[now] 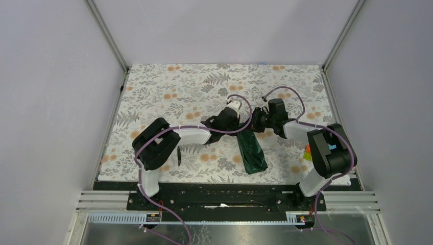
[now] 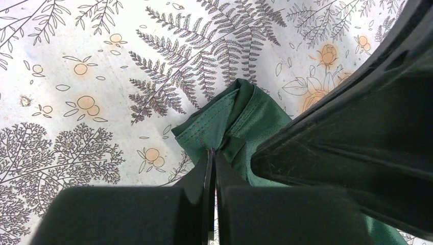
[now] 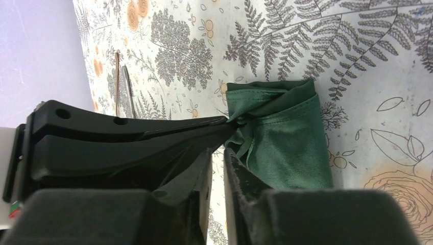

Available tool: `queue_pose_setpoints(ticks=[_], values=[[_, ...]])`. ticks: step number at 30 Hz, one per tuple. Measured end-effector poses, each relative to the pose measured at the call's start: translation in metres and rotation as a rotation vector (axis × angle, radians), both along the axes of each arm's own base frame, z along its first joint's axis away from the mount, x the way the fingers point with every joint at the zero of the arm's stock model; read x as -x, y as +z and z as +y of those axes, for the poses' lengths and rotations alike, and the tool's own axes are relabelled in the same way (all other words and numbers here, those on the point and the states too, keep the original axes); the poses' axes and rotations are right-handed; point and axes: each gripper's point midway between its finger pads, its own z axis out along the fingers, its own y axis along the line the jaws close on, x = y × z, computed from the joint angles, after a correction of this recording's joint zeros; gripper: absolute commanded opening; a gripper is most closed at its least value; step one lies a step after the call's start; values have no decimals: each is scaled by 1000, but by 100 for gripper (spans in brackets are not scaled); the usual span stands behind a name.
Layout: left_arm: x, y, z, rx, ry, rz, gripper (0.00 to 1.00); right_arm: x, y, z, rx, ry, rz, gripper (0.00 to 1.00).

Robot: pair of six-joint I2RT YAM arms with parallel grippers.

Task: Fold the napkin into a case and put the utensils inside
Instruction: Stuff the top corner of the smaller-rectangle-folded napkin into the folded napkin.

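Observation:
The dark green napkin (image 1: 253, 153) lies as a narrow long case shape on the floral tablecloth, running from mid-table toward the near edge. My left gripper (image 1: 244, 128) is shut on a bunched fold at its far end (image 2: 213, 152). My right gripper (image 1: 254, 126) stands beside that end with its jaws a narrow gap apart (image 3: 218, 153); only tablecloth shows between them, and one finger touches the napkin (image 3: 286, 138). The utensils lie side by side to the left: a copper spoon (image 3: 116, 81) and a black knife (image 3: 128, 89). In the top view the knife (image 1: 178, 155) shows next to the left arm.
A small multicoloured toy block (image 1: 307, 153) sits by the right arm's base. The tablecloth (image 1: 168, 87) covers the table between grey walls. Both arms meet over the middle, their wrists close together.

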Motion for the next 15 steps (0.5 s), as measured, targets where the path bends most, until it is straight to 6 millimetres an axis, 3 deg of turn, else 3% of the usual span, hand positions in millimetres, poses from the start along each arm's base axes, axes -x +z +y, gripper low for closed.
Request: queue_pose_setpoints(ticks=[15], values=[[3,0,-2,9,-15,12,0,4,-30,0,19,19,61,3]])
